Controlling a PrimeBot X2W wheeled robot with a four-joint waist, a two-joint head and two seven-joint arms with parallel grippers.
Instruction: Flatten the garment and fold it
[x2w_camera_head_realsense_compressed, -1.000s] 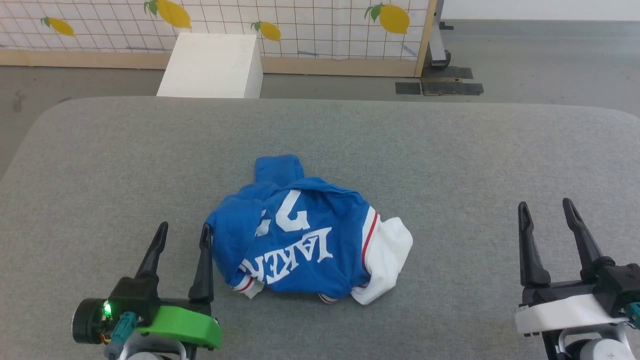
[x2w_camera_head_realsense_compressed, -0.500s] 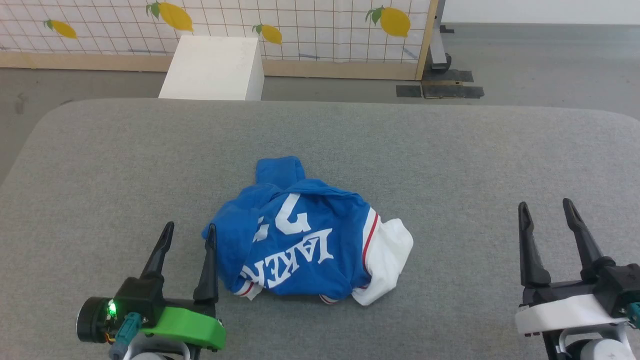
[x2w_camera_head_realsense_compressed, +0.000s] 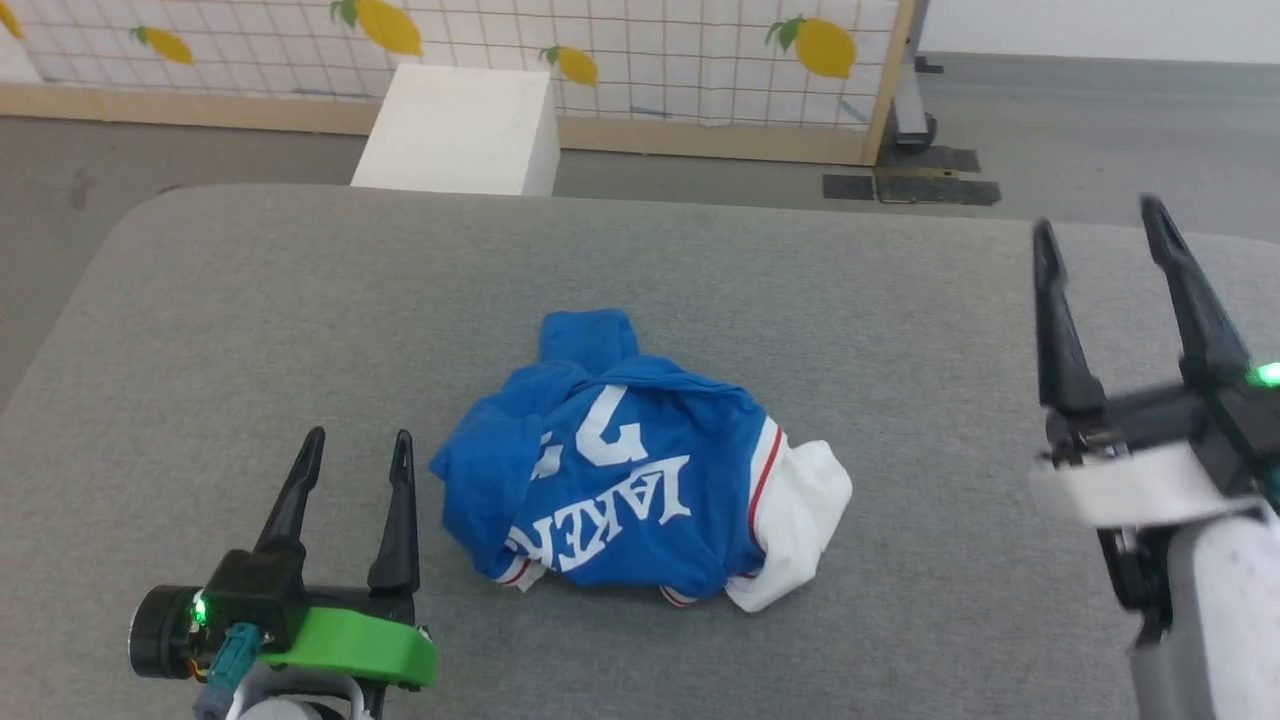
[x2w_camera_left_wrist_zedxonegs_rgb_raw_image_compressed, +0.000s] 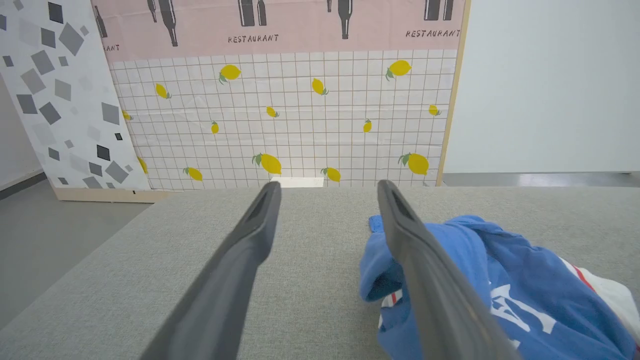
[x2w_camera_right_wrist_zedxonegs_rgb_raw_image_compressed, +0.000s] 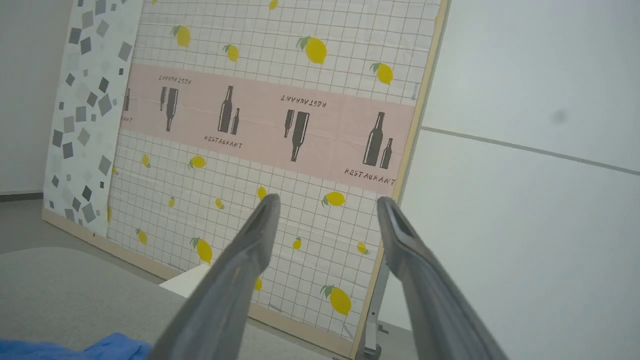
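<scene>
Raised well above the table (x2w_camera_head_realsense_compressed: 300, 300) since a second ago, the right gripper (x2w_camera_head_realsense_compressed: 1097, 215) is now seen high at the right of the head view. The left gripper (x2w_camera_head_realsense_compressed: 358, 434) has been drawn slightly back from the shirt (x2w_camera_head_realsense_compressed: 620, 490), whose near edge it overlapped in the head view half a second before; a small shift of the whole picture is put down to the camera. The broad grey padded table is spread across the view, and the shirt is found crumpled in a heap near its middle, blue body uppermost, its white lettering upside down. It is judged to be light, soft and limp, so it can be expected to sag when lifted and to drag on the cloth-like surface rather than slide. A hold is best taken where a single part stands out: the white sleeve (x2w_camera_head_realsense_compressed: 800, 520) bunched at the right side, or the blue flap (x2w_camera_head_realsense_compressed: 588, 340) pointing toward the far edge. Both grippers' jaws are spread wide and nothing is held in either; the left one is set just beside the heap and the right one well apart from it. Beyond the table a lemon-printed screen (x2w_camera_head_realsense_compressed: 650, 50) is stood on the floor, with a white box (x2w_camera_head_realsense_compressed: 460, 130) before it and dark tape patches (x2w_camera_head_realsense_compressed: 910, 188) to its right. All are well apart from the shirt, so no obstruction is expected.
</scene>
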